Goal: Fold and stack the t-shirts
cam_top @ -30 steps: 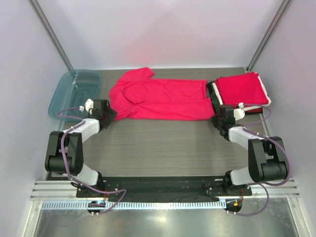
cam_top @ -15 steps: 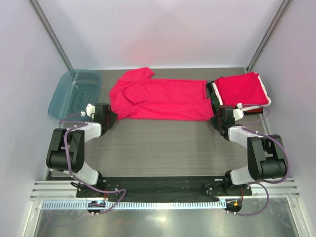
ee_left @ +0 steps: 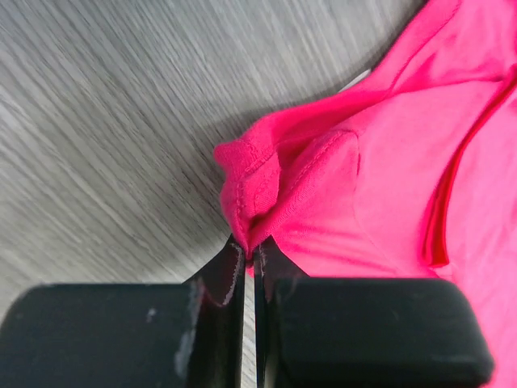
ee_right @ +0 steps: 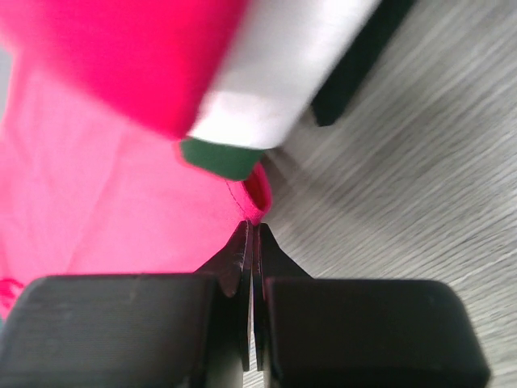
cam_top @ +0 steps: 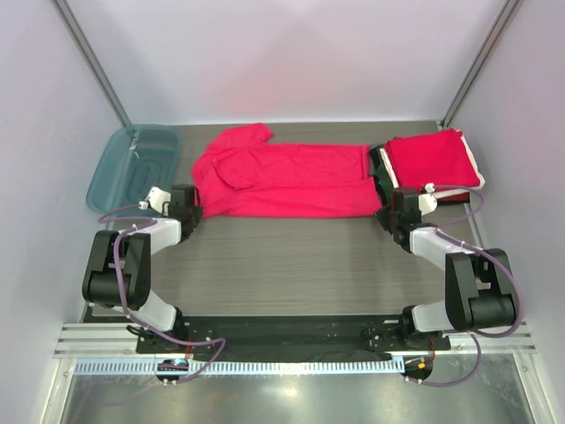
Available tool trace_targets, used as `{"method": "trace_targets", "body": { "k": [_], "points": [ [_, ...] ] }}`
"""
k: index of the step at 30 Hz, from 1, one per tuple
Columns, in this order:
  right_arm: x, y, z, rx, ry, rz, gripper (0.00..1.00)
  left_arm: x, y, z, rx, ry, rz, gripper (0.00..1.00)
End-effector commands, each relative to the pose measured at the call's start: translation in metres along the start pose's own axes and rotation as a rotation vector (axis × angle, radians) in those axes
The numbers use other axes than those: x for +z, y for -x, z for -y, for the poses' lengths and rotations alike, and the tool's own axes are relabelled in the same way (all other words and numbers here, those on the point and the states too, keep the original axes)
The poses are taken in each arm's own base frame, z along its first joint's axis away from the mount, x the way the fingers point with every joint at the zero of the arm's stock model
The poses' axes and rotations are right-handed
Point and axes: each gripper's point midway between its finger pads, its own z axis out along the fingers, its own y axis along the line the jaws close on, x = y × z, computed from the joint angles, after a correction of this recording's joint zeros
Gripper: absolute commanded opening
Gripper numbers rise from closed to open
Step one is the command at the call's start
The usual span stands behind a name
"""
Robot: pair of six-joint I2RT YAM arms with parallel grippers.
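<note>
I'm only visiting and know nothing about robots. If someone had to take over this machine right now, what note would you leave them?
Left claw: shut on the near left corner of the spread red shirt, with fabric pinched between its tips.
Right claw: shut on the same shirt's near right corner, beside the stack.
Where things are: the red shirt lies stretched sideways across the far part of the table. The stack sits at far right, red on top with white and dark layers under it. The teal tray is at far left.
Done: several shirts are folded and stacked.
Left: finish folding the red shirt, then place it on the stack.
</note>
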Motion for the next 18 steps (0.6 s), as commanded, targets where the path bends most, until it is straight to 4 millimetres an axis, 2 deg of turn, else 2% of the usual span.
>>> {"method": "trace_targets", "body": {
  "k": [1,4,5,7,8,9,10,11,12,14,15,16,17,18],
  "points": [
    [-0.014,0.022,-0.021,0.022,0.059,0.075,0.01,-0.010,0.022,0.000,0.023,0.012,0.083,0.00],
    [-0.019,0.033,-0.031,0.030,0.065,0.092,0.01,-0.017,0.028,0.009,0.018,-0.001,0.083,0.00],
    [-0.021,0.042,-0.041,0.031,0.067,0.106,0.01,-0.020,0.037,0.026,0.002,-0.032,0.093,0.00],
    [-0.023,0.057,-0.056,0.046,0.078,0.118,0.01,-0.023,0.039,0.030,0.012,-0.010,0.058,0.00],
    [-0.027,0.068,-0.076,0.052,0.103,0.102,0.01,-0.030,0.054,0.057,-0.006,-0.056,0.051,0.00],
    [-0.031,0.076,-0.087,0.057,0.121,0.101,0.01,-0.035,0.061,0.066,-0.003,-0.058,0.048,0.00],
    [-0.036,0.084,-0.099,0.059,0.139,0.102,0.01,-0.043,0.063,0.065,0.025,-0.024,0.026,0.00],
    [-0.050,0.103,-0.119,0.066,0.172,0.125,0.01,-0.062,0.085,0.092,0.003,-0.087,0.059,0.00],
    [-0.058,0.110,-0.126,0.062,0.186,0.137,0.01,-0.073,0.093,0.102,-0.001,-0.120,0.066,0.00],
    [-0.077,0.120,-0.138,0.066,0.228,0.165,0.01,-0.086,0.101,0.106,-0.005,-0.150,0.091,0.00],
    [-0.080,0.119,-0.136,0.064,0.228,0.163,0.01,-0.096,0.109,0.104,-0.006,-0.152,0.120,0.00],
    [-0.081,0.116,-0.131,0.065,0.222,0.153,0.01,-0.096,0.105,0.089,0.013,-0.105,0.112,0.00],
    [-0.076,0.101,-0.114,0.059,0.184,0.120,0.01,-0.096,0.103,0.078,0.021,-0.072,0.108,0.00],
    [-0.078,0.093,-0.108,0.060,0.190,0.094,0.01,-0.096,0.097,0.063,0.036,-0.024,0.092,0.00]
  ]
}}
